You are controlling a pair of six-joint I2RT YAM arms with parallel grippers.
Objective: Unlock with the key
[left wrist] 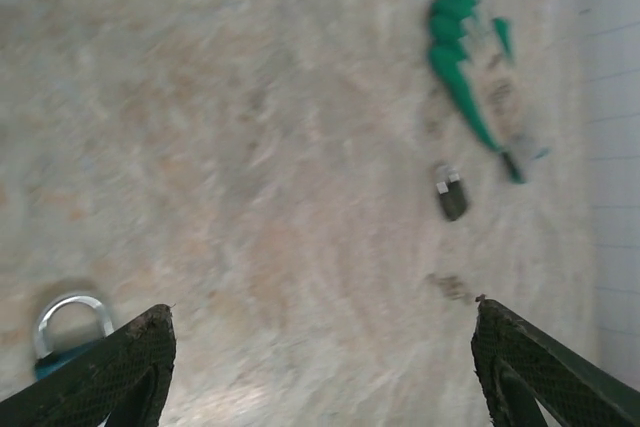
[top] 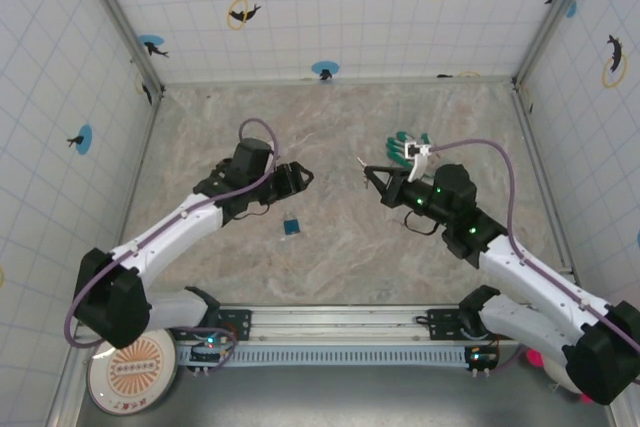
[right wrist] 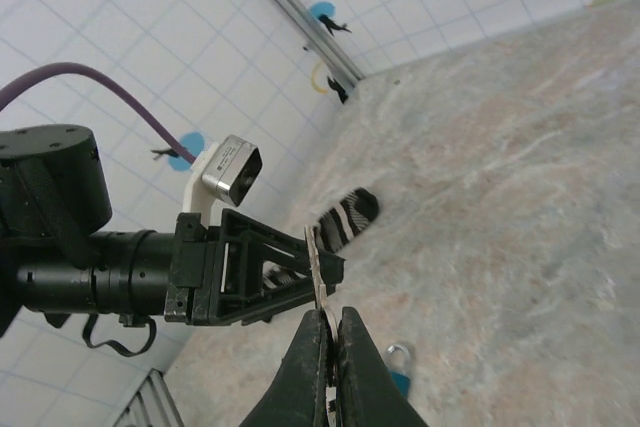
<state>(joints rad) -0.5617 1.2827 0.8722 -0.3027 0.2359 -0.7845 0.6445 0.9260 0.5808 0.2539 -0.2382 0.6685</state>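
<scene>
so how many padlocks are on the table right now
1. The blue padlock lies on the table, near the middle, just on the near side of the left gripper. Another could be hidden under an arm.

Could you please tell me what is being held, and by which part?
The right gripper pinches the tiny flat silver metal key by one end, the rest protruding beyond its fingertips. The left gripper holds nothing.
</scene>
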